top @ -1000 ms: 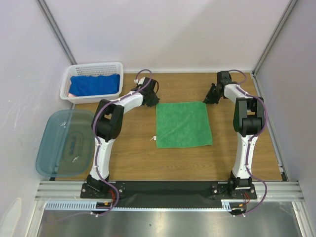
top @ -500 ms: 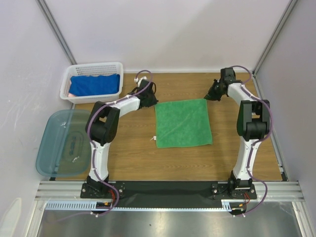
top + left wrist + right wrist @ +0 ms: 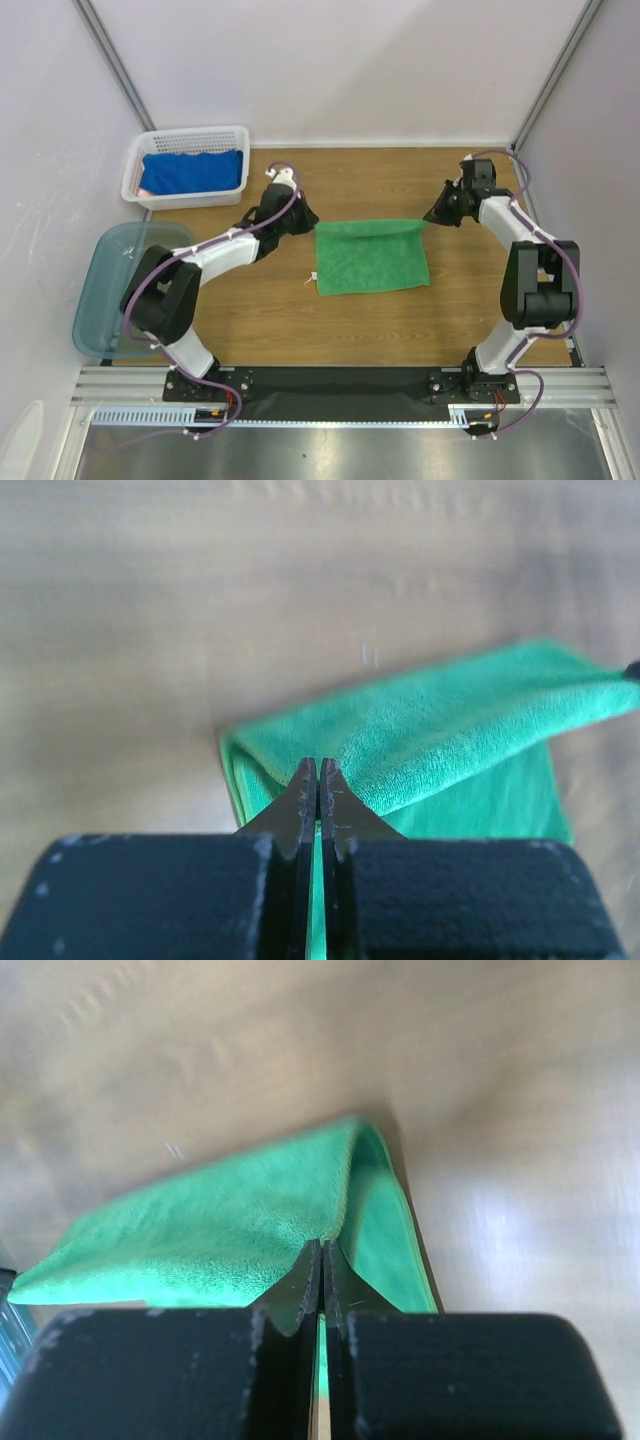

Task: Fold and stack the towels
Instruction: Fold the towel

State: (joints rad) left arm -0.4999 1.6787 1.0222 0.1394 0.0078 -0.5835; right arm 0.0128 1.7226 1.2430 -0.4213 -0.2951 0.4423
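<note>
Green towel (image 3: 372, 265), one, pinched by left tool (image 3: 319, 767) and right tool (image 3: 322, 1247); one blue towel (image 3: 193, 172).

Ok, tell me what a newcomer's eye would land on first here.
The bright green towel in the middle of the wooden table, its far edge pinched up at both corners by the left hand and the right hand. Next, the blue towel in the white basket at the far left corner.

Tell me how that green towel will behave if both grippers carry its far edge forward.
Probably floppy: the green towel sags between the left gripper and right gripper pinching its far corners. Likely light: fingertip pinches alone raise that edge. Its fuzzy pile may drag on the table.
</note>
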